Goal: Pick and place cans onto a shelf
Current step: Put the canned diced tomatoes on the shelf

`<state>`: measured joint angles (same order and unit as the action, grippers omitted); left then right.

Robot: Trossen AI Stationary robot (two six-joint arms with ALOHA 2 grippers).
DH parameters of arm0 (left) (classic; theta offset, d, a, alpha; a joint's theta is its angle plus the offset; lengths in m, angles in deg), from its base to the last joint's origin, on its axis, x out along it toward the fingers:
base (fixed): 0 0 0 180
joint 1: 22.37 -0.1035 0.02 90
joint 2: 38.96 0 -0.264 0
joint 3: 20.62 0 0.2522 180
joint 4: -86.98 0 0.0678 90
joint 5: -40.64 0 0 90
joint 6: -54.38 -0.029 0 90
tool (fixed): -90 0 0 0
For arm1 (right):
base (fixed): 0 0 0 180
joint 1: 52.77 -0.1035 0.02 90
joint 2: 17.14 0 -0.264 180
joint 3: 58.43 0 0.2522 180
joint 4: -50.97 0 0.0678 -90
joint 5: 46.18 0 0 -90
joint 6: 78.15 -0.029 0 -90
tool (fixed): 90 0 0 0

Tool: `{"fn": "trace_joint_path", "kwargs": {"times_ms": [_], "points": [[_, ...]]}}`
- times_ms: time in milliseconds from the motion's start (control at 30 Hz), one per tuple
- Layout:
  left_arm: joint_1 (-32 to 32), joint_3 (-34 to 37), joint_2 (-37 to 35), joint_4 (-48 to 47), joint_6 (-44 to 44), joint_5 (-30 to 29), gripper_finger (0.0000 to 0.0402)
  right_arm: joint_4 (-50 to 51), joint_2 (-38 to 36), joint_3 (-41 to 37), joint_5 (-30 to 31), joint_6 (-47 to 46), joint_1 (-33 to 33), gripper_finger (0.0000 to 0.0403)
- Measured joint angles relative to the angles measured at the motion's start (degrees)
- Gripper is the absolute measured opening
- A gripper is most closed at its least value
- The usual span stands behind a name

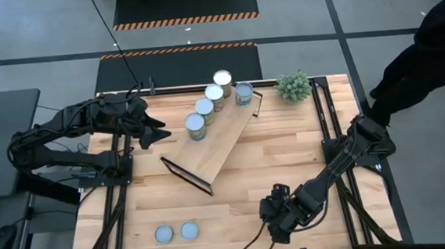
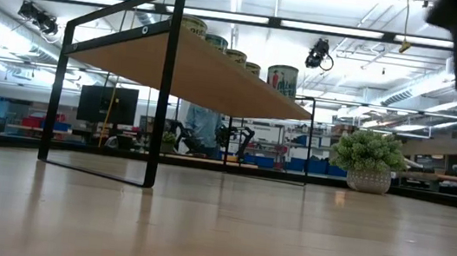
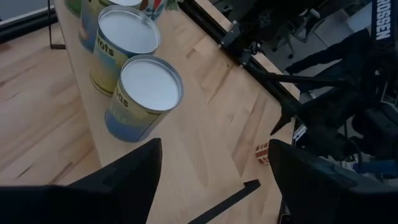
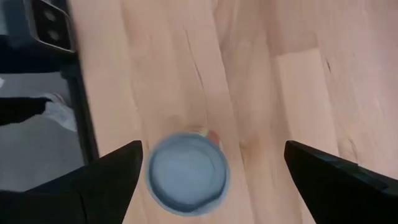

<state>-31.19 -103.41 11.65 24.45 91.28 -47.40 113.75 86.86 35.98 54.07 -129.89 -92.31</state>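
The light-wood shelf (image 1: pixel 216 144) with black frame legs stands slantwise on the table. Several cans stand on its far half: three in a row (image 1: pixel 204 108), plus two at the far end (image 1: pixel 243 92); they also show in the low view (image 2: pixel 282 80). Two more cans (image 1: pixel 176 232) stand on the table near its front edge. My left gripper (image 1: pixel 158 134) is open and empty beside the shelf's left side, close to the nearest can (image 3: pixel 144 96). My right gripper (image 1: pixel 278 219) is open above the table's near part, pointing down over a can (image 4: pixel 187 173) that stands on the table; it touches nothing.
A small potted plant (image 1: pixel 293 86) stands at the table's far right. A person in dark clothes (image 1: pixel 429 47) is beyond the table's right edge. The table's black frame rails (image 1: pixel 328 125) run along both sides. Bare wood lies between the shelf and the right arm.
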Motion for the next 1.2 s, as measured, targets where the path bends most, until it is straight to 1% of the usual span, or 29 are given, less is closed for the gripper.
{"fn": "trace_joint_path", "kwargs": {"times_ms": [67, 167, 267, 400, 500, 733, 967, 1100, 1200], "points": [[0.0, 0.0, 0.0, 0.0, 0.0, 0.4, 0.0299, -0.3, 0.0, -0.5, 0.2, -1.6, -0.9, 0.0400], [0.1, 0.0, 0.0, -0.1, 0.0, 0.8, 0.0299, -2.1, 0.0, -0.5, 1.8, -1.7, -2.6, 0.0400], [0.1, 0.0, 0.0, -0.3, -0.1, 0.8, 0.0299, -3.9, 0.0, -0.5, 6.2, -1.3, -5.0, 0.0400], [0.1, 0.0, 0.0, -0.5, -0.1, 0.8, 0.0299, -3.4, 0.0, -0.5, 11.5, -1.2, -6.8, 0.0400], [0.1, 0.0, 0.0, -0.5, -0.1, 0.8, 0.0299, -3.2, 0.0, -1.1, 11.7, -0.6, -6.9, 0.0400], [0.1, 0.0, 0.0, -1.0, -0.1, 0.8, 0.0299, -14.3, 0.0, -8.1, 8.8, -0.2, -6.3, 0.0400], [0.1, 0.0, 0.0, -1.1, -0.1, 0.8, 0.0299, -15.1, 0.0, -11.3, 8.5, 3.6, -6.2, 0.0400], [0.1, 0.0, 0.0, -1.2, -0.2, 0.8, 0.0299, -17.9, 0.0, -13.4, 7.9, 5.7, -6.2, 0.0400], [0.1, 0.0, 0.0, -1.2, -0.2, 0.8, 0.0299, -20.7, 0.0, -15.4, 6.1, 6.7, -6.2, 0.0400]]}}
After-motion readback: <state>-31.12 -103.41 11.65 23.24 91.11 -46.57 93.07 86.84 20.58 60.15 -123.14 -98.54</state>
